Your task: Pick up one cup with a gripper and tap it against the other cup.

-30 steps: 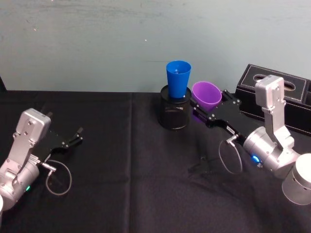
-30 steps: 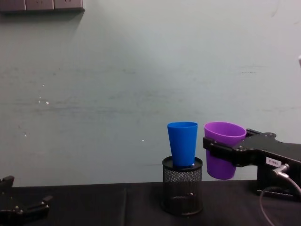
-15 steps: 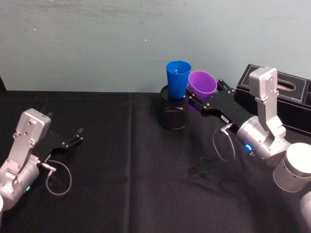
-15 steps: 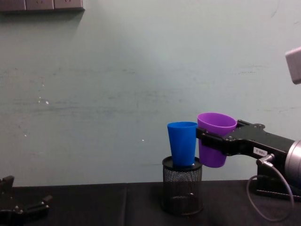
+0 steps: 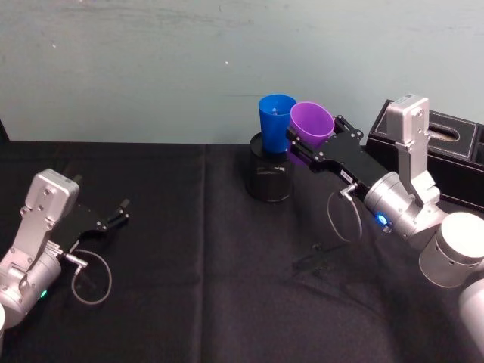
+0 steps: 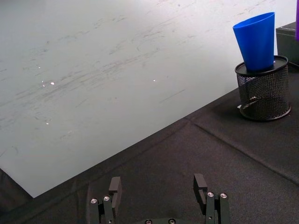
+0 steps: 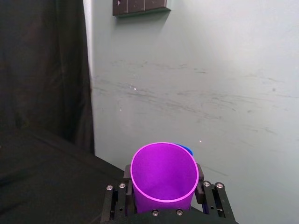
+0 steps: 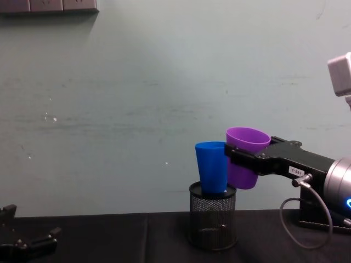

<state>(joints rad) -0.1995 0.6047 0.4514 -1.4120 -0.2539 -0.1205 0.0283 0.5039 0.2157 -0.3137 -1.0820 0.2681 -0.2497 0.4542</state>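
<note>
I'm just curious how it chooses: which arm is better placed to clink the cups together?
Right: the right hand grips the purple cup right beside the blue cup; the left hand is open and empty, far off to the side.

Plain purple on one cup point(image 5: 311, 122); bright, plain blue on the other cup point(image 5: 274, 121). Black mesh for the pen holder point(image 5: 271, 178). Black on the right hand point(image 7: 162, 179) and the left hand point(image 6: 157, 184), with silver-grey joints point(image 5: 412, 144) behind. Black cloth over the counter point(image 5: 189, 249). Pale grey-green wall point(image 5: 151, 68), flecked with faint white scuffs. Black box point(image 5: 454, 144) with pale stitching.
</note>
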